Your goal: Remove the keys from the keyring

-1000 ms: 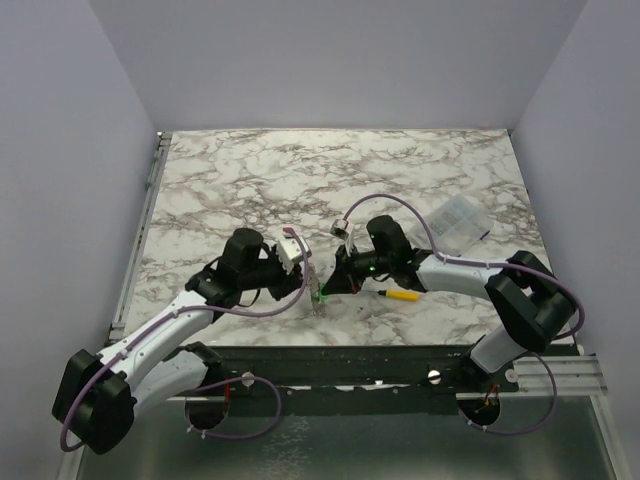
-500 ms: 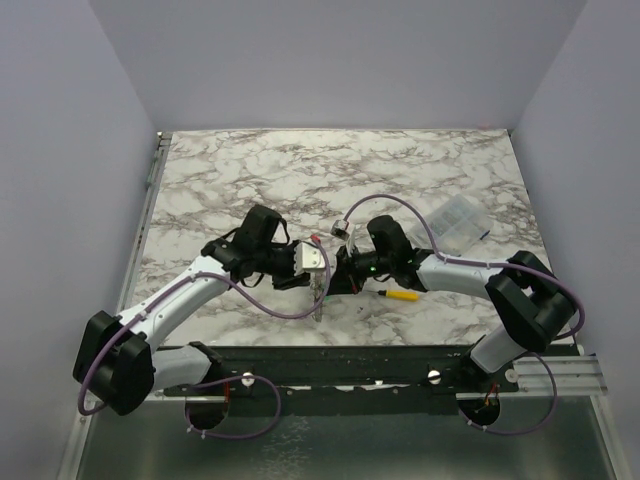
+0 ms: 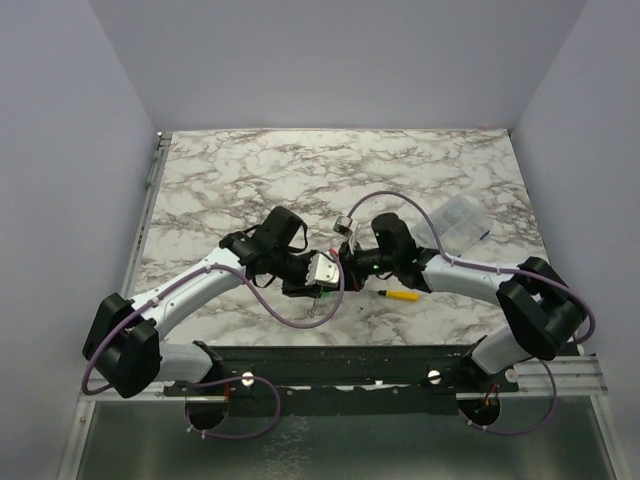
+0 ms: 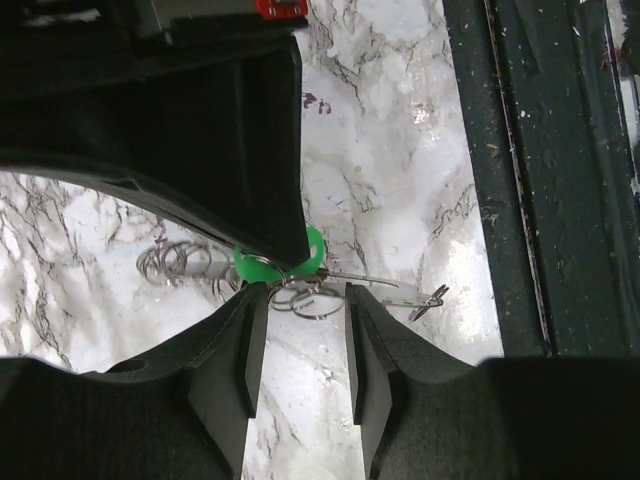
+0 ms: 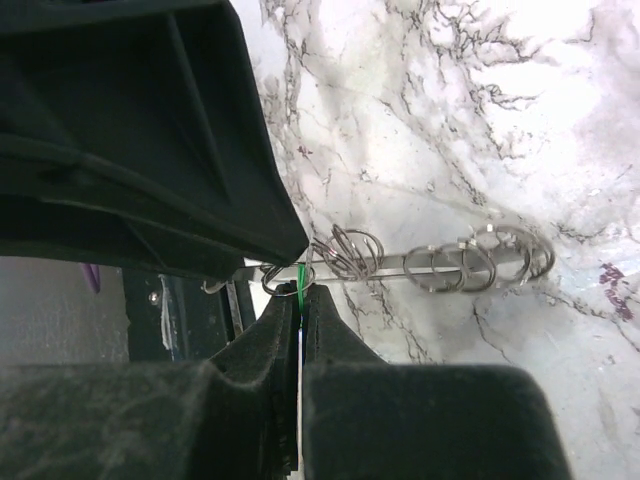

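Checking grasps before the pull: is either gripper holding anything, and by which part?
The right gripper pinches the green-headed key by its green head. The left gripper is open, fingers either side of small rings on the keyring, holding nothing.

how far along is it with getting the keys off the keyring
Done: nothing looks freed yet. The green key appears linked to the keyring, a string of silvery loops. In hand: the right gripper pinches the green key, and the left gripper is open around the loops beside it. Left: working that key off, plus any others, which I can't make out.
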`<state>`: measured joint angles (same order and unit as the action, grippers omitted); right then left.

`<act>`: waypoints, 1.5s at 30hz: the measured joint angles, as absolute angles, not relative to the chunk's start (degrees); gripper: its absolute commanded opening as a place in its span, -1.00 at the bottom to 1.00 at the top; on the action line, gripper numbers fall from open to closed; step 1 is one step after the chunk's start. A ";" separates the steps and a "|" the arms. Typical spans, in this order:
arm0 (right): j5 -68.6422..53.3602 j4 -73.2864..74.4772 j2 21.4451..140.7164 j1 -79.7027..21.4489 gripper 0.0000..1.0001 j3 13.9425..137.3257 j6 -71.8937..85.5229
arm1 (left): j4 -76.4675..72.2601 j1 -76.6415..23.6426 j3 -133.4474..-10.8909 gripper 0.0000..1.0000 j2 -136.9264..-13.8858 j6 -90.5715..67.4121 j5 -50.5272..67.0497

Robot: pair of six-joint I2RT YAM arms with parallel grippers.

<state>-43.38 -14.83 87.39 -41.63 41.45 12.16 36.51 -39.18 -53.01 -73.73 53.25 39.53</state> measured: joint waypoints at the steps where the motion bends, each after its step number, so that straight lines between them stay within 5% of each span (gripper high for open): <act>1: -43.24 -14.74 86.98 -41.63 -0.99 41.45 12.14 | 36.62 -39.20 -52.99 -0.13 -74.08 53.25 39.46; 13: -43.92 -13.72 84.82 -41.63 -0.99 40.88 11.94 | 33.74 -39.24 -50.74 -0.21 -74.67 53.71 37.63; 21: -44.01 -13.23 84.73 -41.65 -0.99 40.71 11.49 | 32.77 -39.22 -50.78 -1.00 -75.46 54.00 37.87; 27: -42.48 -12.25 84.71 -41.63 -0.99 40.40 11.14 | 31.14 -37.95 -49.84 -1.00 -74.78 49.08 38.09; 45: -42.00 -17.08 94.24 -41.52 -0.99 40.75 15.27 | -4.43 -34.24 -27.42 -1.00 -61.67 -2.57 28.69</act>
